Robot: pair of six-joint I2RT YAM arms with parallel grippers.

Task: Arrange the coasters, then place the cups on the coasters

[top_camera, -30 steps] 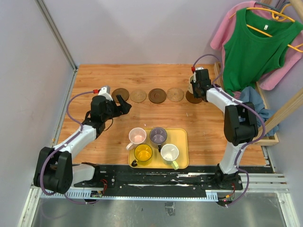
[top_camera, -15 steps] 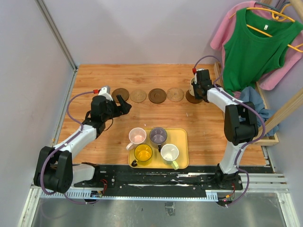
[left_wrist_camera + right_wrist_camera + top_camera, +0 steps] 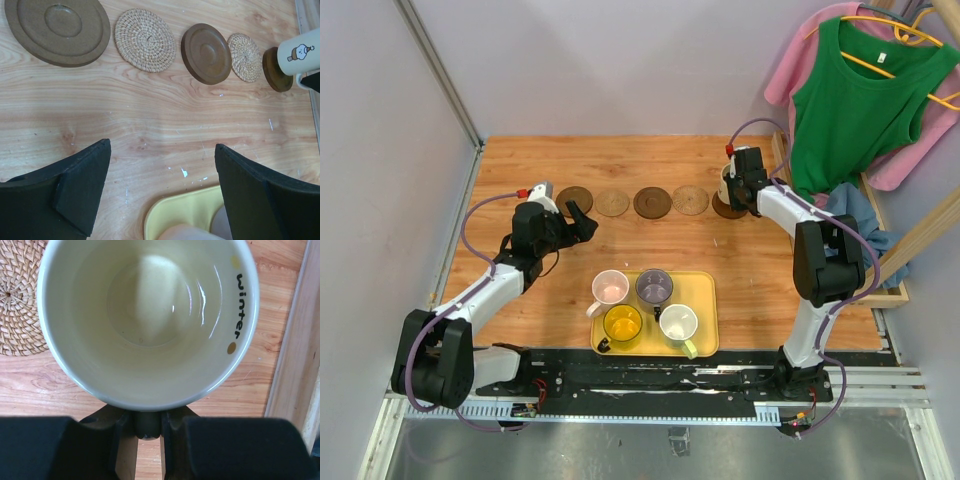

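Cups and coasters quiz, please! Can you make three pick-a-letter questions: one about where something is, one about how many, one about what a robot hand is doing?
1. Where along the coaster row is the cream mug?
A) left end
B) middle
C) right end

2. How many mugs stand on the yellow tray?
A) two
B) four
C) five

3. The left gripper is:
A) open and empty
B) shut on a coaster
C) shut on the tray

Answers:
1 C, the right gripper holds it at the last dark brown coaster.
2 B, the pink mug, purple-grey mug, yellow mug and pale green-white mug.
3 A, its jaws stand wide apart, gripping nothing.
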